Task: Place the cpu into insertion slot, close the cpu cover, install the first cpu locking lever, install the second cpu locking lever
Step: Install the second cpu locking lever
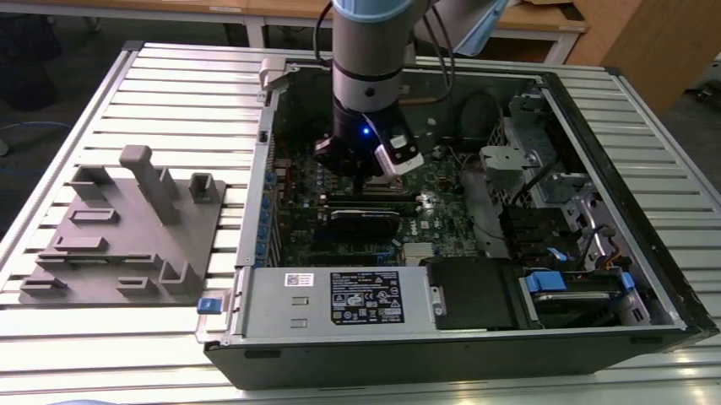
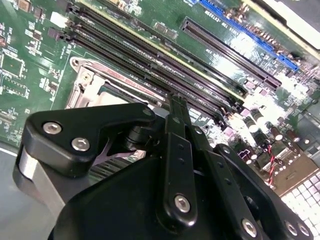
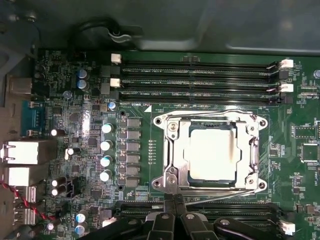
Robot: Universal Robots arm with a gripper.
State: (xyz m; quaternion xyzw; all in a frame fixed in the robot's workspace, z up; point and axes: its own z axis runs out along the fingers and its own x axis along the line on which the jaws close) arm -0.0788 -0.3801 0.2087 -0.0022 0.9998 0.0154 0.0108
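Note:
In the first wrist view the cpu [image 3: 210,152] lies flat in the insertion slot [image 3: 251,186] on the green motherboard. The cpu cover [image 3: 175,150] is down over it, framing its silver top. One thin wire locking lever [image 3: 210,118] runs along the slot's edge toward the memory slots. A second lever [image 3: 220,192] runs along the opposite edge. My gripper [image 3: 173,199] is shut, its tips together at the slot's corner beside that second lever's end. In the second wrist view the black gripper [image 2: 176,102] hides most of the slot [image 2: 85,80]. In the exterior view the gripper [image 1: 363,173] reaches down into the open computer case.
Long black memory slots [image 3: 200,80] run beside the slot, and more sit under the fingers. A black card [image 1: 363,221] stands in the board. Case walls [image 1: 631,278], drive bays and a power supply [image 1: 338,299] surround the board. A grey fixture [image 1: 124,245] sits at the exterior view's left.

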